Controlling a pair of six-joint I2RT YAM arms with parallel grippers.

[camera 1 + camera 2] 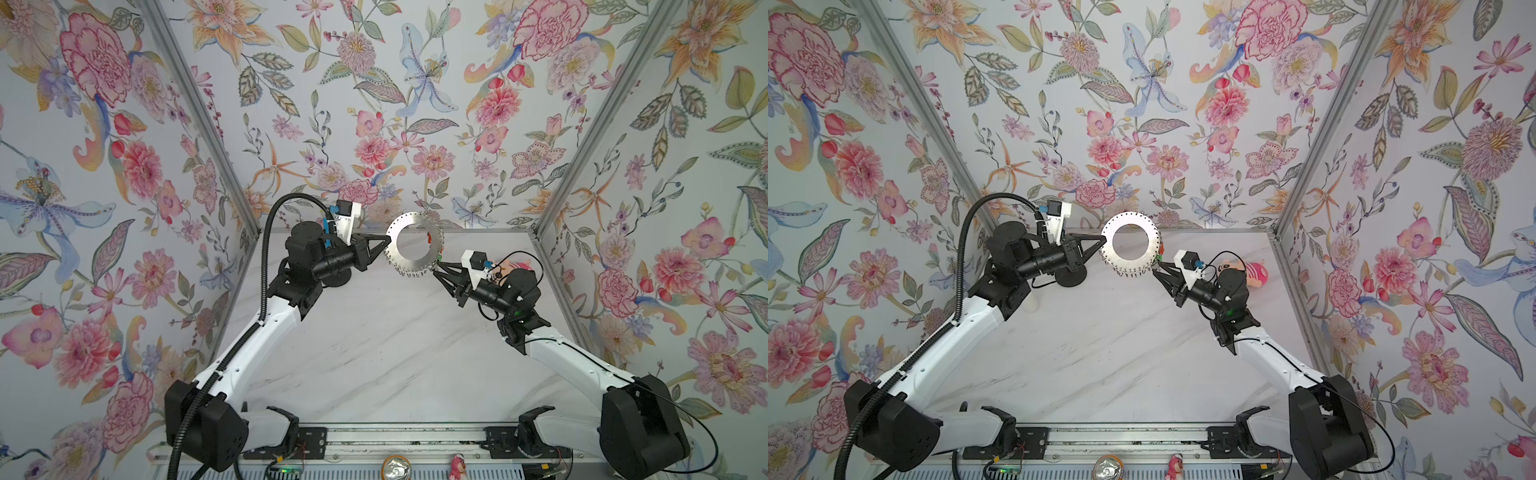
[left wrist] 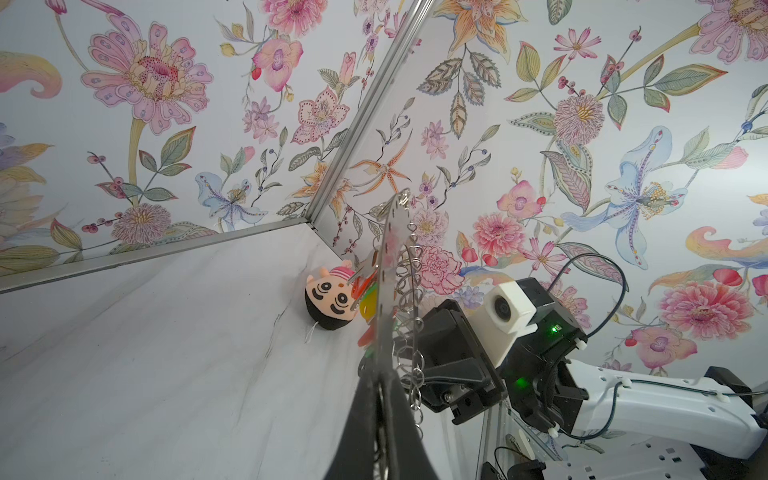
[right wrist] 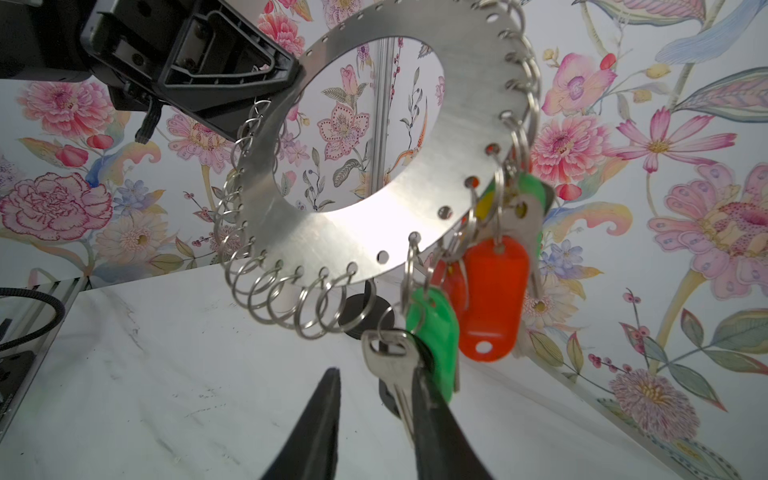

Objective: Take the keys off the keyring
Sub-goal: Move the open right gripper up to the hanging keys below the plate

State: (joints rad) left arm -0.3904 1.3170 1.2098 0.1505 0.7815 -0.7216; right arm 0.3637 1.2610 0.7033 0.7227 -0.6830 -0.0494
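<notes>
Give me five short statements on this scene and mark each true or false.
1. The left gripper is clamped on the rim of the keyring. True.
2. The keyring lies flat on the table. False: it is held up on edge, clear of the table.
3. The right gripper is shut on a tag. False: its jaws stand apart, with a silver key against one finger.
4. Tagged keys hang from the keyring's loops. True.
5. A plush doll lies on the table. True.

Tabletop (image 1: pixel 374 353) centre open; plush toy (image 1: pixel 1256 270) by far right wall; keyring (image 3: pixel 353 237) aloft.
</notes>
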